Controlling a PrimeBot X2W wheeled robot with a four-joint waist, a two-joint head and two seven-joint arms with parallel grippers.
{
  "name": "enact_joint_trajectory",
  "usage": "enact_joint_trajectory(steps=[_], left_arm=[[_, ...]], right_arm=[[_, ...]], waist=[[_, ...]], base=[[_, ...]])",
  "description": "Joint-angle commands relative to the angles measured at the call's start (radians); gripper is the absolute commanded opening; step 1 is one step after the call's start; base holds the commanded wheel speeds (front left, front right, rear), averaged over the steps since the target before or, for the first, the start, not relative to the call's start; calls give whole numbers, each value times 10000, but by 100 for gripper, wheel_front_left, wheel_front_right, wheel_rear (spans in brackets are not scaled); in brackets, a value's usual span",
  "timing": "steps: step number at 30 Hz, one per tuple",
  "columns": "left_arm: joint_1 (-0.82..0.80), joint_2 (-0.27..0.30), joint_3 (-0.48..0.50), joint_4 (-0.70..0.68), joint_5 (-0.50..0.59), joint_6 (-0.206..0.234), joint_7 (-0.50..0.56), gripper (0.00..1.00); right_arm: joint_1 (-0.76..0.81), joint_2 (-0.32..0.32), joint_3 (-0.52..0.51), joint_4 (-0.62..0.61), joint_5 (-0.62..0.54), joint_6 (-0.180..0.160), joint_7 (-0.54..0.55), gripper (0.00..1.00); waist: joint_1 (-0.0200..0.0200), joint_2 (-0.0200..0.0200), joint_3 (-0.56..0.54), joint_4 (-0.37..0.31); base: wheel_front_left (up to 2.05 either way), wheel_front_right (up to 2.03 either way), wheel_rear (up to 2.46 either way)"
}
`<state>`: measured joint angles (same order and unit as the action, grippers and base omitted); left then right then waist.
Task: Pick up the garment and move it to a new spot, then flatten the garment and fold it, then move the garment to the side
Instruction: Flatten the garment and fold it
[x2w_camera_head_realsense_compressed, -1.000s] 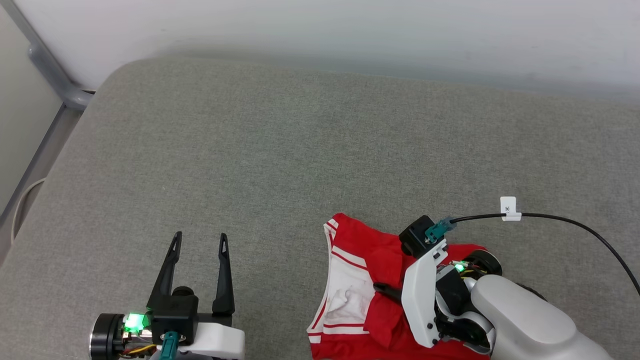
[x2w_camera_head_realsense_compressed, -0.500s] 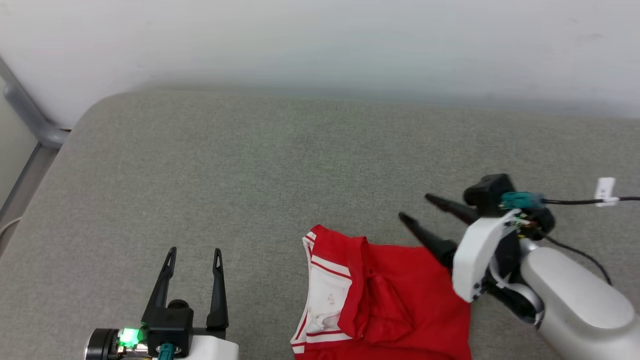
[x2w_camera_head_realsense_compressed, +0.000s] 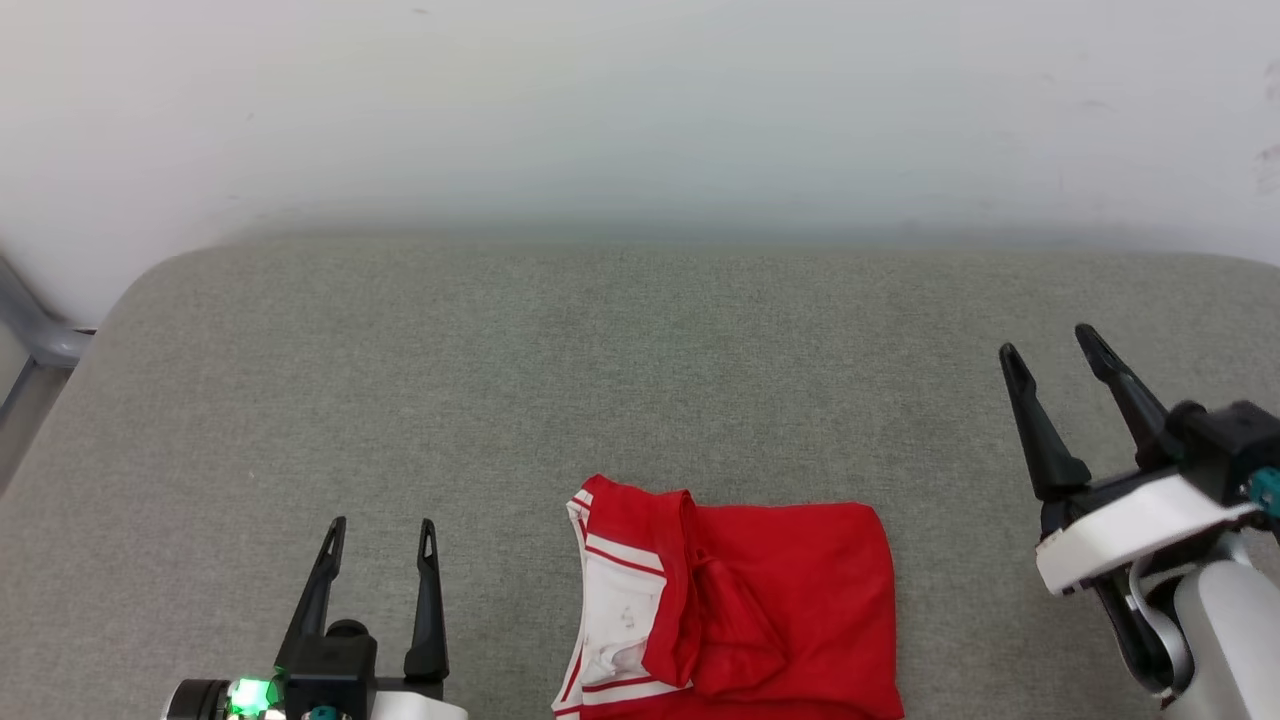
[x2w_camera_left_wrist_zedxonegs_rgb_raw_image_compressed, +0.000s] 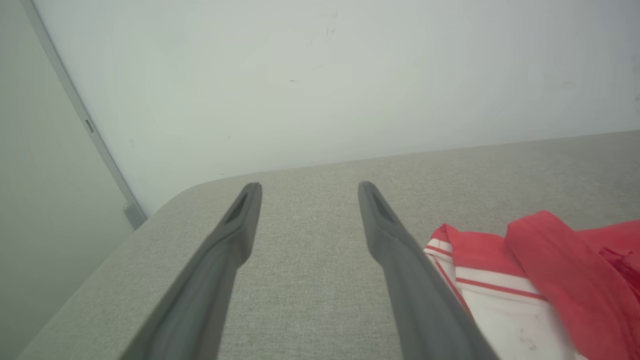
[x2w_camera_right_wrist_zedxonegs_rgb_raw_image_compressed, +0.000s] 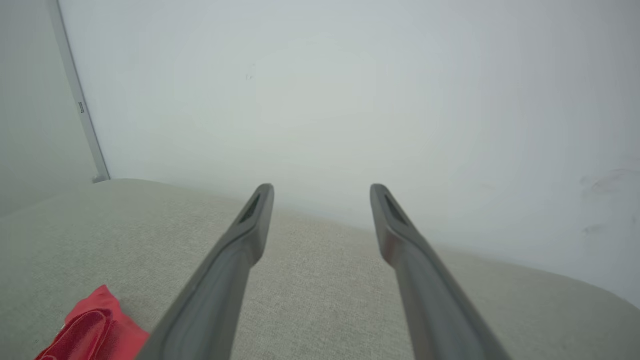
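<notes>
Two long, dark, tapering fingers on each gripper stand spread apart, gripping nothing. The left gripper sits at the lower left of the head view, fingers pointing up the frame; the right gripper sits at the right edge, leaning slightly left, on a glossy white wrist housing. Between them, at the bottom centre, the garment lies folded into a rough rectangle on a padded surface of coarse grey woven fabric with rounded corners. Its cloth is soft and bright red, mostly smooth on the right half; on the left a white sleeve panel with thin red stripes shows, with a creased red flap lying over it. The garment touches neither gripper: it is near the left one, on its right, and well apart from the right one, lower and to its left. A plain matte pale wall rises behind the surface
</notes>
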<state>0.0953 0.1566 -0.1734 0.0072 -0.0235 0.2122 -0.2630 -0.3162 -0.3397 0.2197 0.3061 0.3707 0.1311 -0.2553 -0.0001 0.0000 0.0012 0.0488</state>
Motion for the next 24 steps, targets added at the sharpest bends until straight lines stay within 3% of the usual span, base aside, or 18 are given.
enact_joint_trajectory(steps=[1,9,16,24], left_arm=[[108,20,43,-23,-47,-10,-23,100],[237,-10,106,-51,-114,-91,-23,100],[366,-78,106,-23,-123,-166,-23,100],[466,-105,104,-34,-142,-255,-23,100]], right_arm=[[436,275,-394,-300,-358,-9,-60,100],[2370,1659,-2365,-2324,-1808,-7,-90,100],[3796,2386,-2738,-3061,-2315,-9,-92,100],[4664,2733,-2753,-3303,-2411,-9,-93,100]], waist=[[1,0,-52,-48],[1,0,-167,-95],[1,0,-257,-12],[1,0,-353,47]], base=[[0,0,0],[0,0,0],[0,0,0],[0,0,0]])
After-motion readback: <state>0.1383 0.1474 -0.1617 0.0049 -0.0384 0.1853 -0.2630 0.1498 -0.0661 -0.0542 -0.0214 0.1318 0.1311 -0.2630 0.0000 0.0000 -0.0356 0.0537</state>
